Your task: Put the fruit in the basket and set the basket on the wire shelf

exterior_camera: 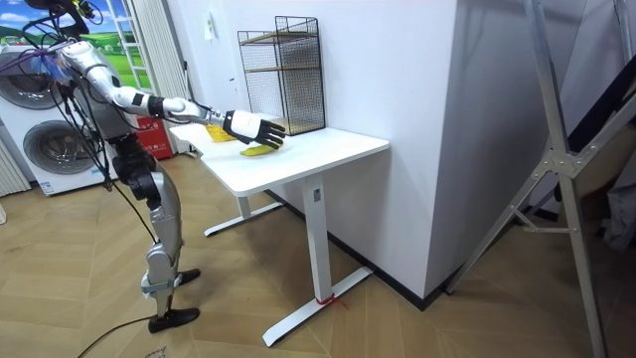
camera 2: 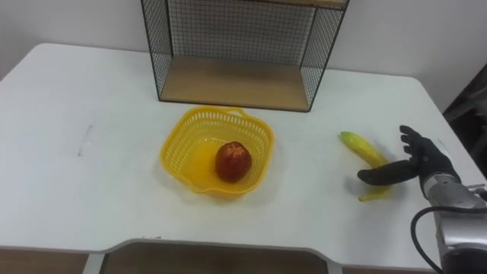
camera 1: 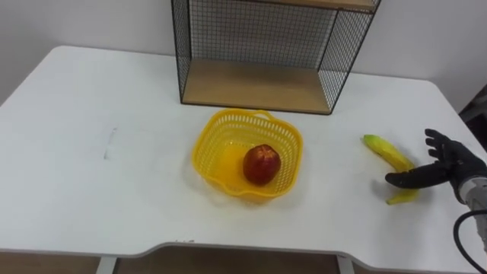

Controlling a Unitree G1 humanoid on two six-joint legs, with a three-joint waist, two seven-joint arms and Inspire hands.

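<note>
right hand (camera 1: 449, 166), fingers spread wide, thumb across the banana (camera 1: 384, 150), apparently readying a grasp; apple (camera 1: 262, 164) already in the yellow basket (camera 1: 207, 144), which waits on the table (camera 1: 91, 190) before the wire shelf (camera 1: 251, 84)

A white table (camera 1: 91, 190) is seen, its top marked by a faint grey streak (camera 1: 110, 142) toward the left side. In the room view the table is carried on white legs (exterior_camera: 316, 239) set on a wooden floor (exterior_camera: 417, 328), close beside a white wall (exterior_camera: 437, 119). Washing machines (exterior_camera: 45, 149) are stacked at the room view's left, with what may be a red container (exterior_camera: 156, 135) near them. A grey metal stand (exterior_camera: 556, 169) is placed at the room view's right.
</note>
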